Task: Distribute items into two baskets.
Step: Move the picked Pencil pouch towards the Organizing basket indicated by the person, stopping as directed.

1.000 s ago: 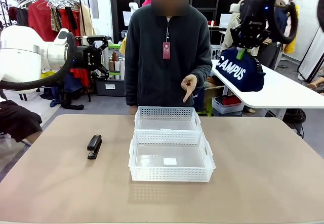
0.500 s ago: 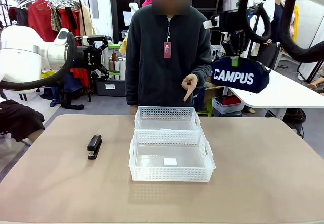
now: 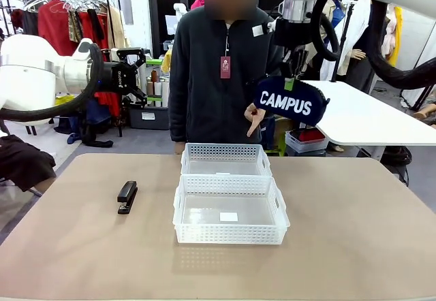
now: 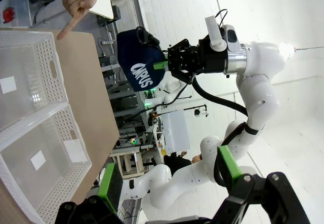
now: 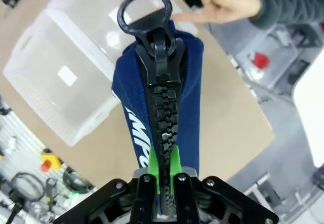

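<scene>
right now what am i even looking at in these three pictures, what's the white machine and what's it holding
These are two white robot arms sharing a table with a person. The wide picture looks across the table from the robot's side. The other two come from cameras on each arm's wrist. On the table sit a near basket, a far basket and a black stapler. The right tool is shut on a navy CAMPUS pouch, held in the air. The left tool is open, holding nothing. The person's hand points down.
</scene>
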`<action>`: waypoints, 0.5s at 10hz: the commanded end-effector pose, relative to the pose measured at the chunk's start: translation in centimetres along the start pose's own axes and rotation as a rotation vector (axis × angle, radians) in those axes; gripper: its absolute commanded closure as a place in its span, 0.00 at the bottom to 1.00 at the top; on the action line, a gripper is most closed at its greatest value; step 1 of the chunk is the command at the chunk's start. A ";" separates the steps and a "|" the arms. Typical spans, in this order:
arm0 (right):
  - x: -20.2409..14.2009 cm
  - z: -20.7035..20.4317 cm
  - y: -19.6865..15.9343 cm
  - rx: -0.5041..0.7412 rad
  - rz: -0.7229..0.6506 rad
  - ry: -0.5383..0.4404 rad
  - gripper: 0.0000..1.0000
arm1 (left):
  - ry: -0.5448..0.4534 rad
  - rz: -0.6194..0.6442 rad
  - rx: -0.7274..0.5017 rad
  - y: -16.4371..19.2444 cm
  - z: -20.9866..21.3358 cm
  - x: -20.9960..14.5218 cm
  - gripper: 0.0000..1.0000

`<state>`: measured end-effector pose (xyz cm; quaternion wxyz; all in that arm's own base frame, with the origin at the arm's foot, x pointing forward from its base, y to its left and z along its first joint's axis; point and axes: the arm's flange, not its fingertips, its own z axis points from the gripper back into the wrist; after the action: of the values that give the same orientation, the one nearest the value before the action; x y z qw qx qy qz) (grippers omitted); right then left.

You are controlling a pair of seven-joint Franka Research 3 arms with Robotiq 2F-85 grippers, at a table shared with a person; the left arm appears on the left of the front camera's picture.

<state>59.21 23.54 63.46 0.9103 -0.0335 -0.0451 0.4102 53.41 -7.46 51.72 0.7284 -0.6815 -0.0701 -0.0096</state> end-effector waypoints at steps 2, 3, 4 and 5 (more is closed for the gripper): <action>-1.5 1.1 0.2 0.054 -0.034 -0.087 1.00 | -0.002 -0.001 -0.001 -0.2 0.1 -0.1 0.00; 0.1 -0.4 0.2 0.019 0.007 -0.009 1.00 | -0.002 -0.001 -0.001 -0.2 0.1 -0.1 0.00; 0.1 -0.4 0.2 0.019 0.007 -0.009 1.00 | -0.002 -0.001 -0.001 -0.2 0.1 -0.1 0.00; 0.1 -0.4 0.2 0.019 0.007 -0.009 1.00 | -0.002 -0.001 -0.001 -0.2 0.1 -0.1 0.00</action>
<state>59.25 23.61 62.80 0.9103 -0.0140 -0.0458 0.4113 53.41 -7.45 51.72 0.7284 -0.6815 -0.0701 -0.0095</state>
